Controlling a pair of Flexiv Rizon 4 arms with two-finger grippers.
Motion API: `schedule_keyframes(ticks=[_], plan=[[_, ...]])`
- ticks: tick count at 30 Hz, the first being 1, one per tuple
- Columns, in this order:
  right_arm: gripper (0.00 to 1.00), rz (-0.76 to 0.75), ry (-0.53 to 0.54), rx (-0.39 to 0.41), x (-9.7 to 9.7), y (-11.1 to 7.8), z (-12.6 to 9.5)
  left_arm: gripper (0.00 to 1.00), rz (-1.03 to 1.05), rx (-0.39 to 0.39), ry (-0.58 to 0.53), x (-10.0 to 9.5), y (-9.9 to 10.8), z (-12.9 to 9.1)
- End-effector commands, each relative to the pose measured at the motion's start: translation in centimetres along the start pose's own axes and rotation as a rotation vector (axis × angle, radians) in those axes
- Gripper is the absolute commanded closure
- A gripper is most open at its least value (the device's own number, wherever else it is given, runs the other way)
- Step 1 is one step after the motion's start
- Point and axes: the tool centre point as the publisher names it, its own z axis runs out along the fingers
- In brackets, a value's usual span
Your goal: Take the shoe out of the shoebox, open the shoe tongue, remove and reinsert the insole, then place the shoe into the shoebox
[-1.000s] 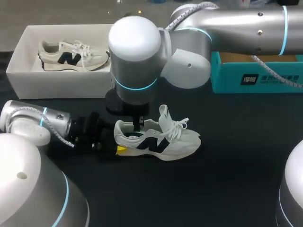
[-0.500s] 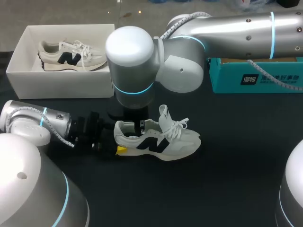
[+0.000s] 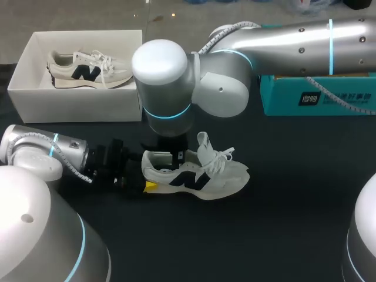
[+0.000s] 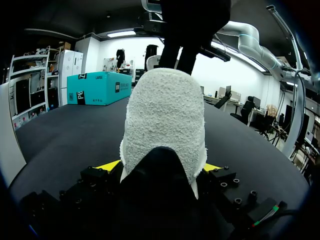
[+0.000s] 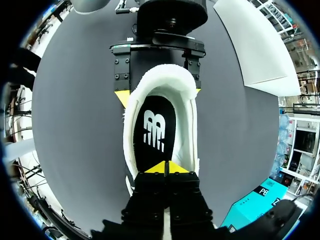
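On the counter [image 3: 282, 229]: two shoes, two boxes and two hands are counted.
Containers: one boxed shoe [image 3: 88, 69] is held in the open white shoebox [image 3: 76, 103] at the far left; a teal box [image 3: 317, 100] is seen at the far right, its contents hidden.
Task thing: the loose shoe [image 3: 200, 173] is stood upright outside the shoebox, tongue raised.
Left hand [image 4: 160, 167]: the loose shoe's heel is pinched from both sides.
Right hand [image 5: 165, 167]: tips are pressed together inside the shoe's opening, above the black insole [image 5: 152, 135]; whether the insole is caught cannot be told.
In the way: part of the teal box is covered by the right arm [image 3: 282, 41].
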Motion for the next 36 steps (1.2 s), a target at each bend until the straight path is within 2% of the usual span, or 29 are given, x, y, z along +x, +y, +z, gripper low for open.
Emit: schedule_keyframes(ticks=[1, 11, 24, 32, 36], plan=[[1.0, -0.003, 0.024, -0.003, 0.3, -0.5, 0.3, 1.0, -0.001, -0.002, 0.001, -0.2, 0.3, 0.0], [1.0, -0.036, 0.123, -0.016, 3.1, -0.4, 0.6, 1.0, -0.001, -0.002, 0.001, -0.2, 0.3, 0.0], [1.0, -0.054, 0.148, -0.014, 0.9, 1.5, 2.8, 1.0, -0.001, -0.002, 0.001, -0.2, 0.3, 0.0], [1.0, -0.013, 0.183, -0.007, 2.5, -0.2, 3.2, 1.0, -0.001, -0.002, 0.001, -0.2, 0.3, 0.0], [1.0, 0.028, 0.162, -0.014, 2.9, -0.7, 3.2, 1.0, -0.001, -0.002, 0.001, -0.2, 0.3, 0.0]])
